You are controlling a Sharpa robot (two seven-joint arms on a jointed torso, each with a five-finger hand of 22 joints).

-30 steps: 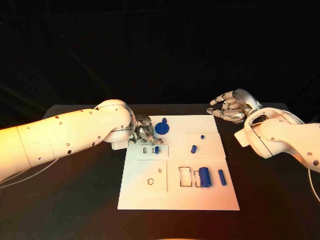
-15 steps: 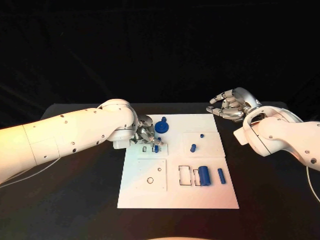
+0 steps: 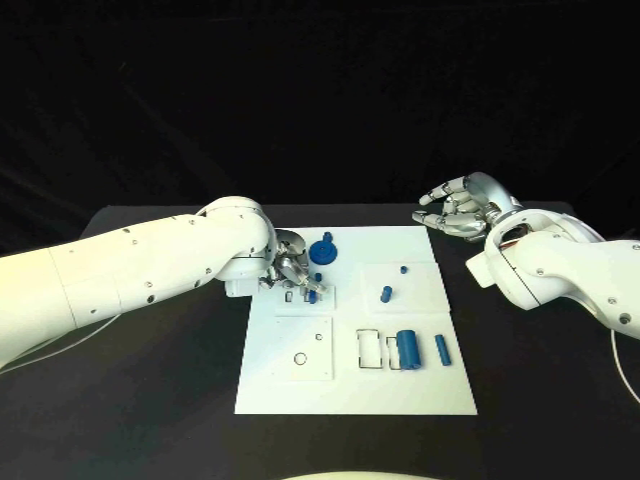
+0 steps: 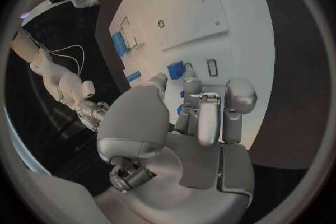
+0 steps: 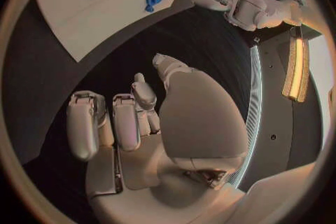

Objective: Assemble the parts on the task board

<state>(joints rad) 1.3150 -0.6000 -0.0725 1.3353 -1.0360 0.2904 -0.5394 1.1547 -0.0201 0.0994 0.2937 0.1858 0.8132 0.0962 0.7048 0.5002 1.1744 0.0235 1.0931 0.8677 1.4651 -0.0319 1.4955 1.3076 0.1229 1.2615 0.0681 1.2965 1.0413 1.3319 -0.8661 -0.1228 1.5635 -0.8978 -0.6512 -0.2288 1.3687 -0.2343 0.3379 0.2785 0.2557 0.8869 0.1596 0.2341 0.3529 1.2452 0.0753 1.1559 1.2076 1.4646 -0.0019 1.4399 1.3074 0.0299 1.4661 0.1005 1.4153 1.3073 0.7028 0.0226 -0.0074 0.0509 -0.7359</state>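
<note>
Shining brightly from overhead onto the white task board [image 3: 356, 330], leaving the black table [image 3: 162, 380] and the background nearly lightless. Glaring softly off the rounded shell of the left arm [image 3: 104, 275] and the right arm [image 3: 580, 280]. Casting only faint, short shadows beside the blue parts [image 3: 407, 350]. Glinting off the silver fingers of the left hand [image 4: 203, 115] and the right hand [image 5: 140, 123] in the wrist views. Bending straight board edges into curves and darkening toward each circle's rim. Glowing warm orange from a lamp strip [image 5: 297, 70] at the edge.
</note>
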